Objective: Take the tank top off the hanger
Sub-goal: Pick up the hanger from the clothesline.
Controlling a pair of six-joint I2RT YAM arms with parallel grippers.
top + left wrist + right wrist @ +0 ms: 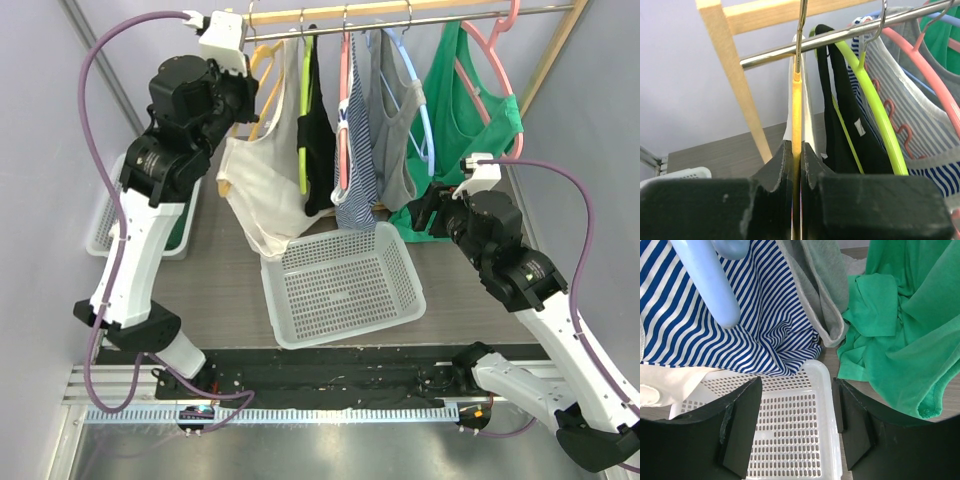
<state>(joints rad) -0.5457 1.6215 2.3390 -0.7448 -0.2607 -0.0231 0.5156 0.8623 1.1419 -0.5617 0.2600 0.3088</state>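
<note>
Clamping yellow hanger (796, 115): left jaws, seen in wrist view, hidden overhead.

High rear overview; wrist close-ups: rail (840, 37), basket (785, 435)

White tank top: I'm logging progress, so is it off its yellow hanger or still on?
Still on: the white tank top hangs from the yellow hanger, which the left pincer grips.

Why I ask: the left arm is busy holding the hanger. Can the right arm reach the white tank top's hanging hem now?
Probably yes. The right tool is open over the basket, and the white tank top sags to its rim just leftward; the striped, grey and green tops hang close by.
</note>
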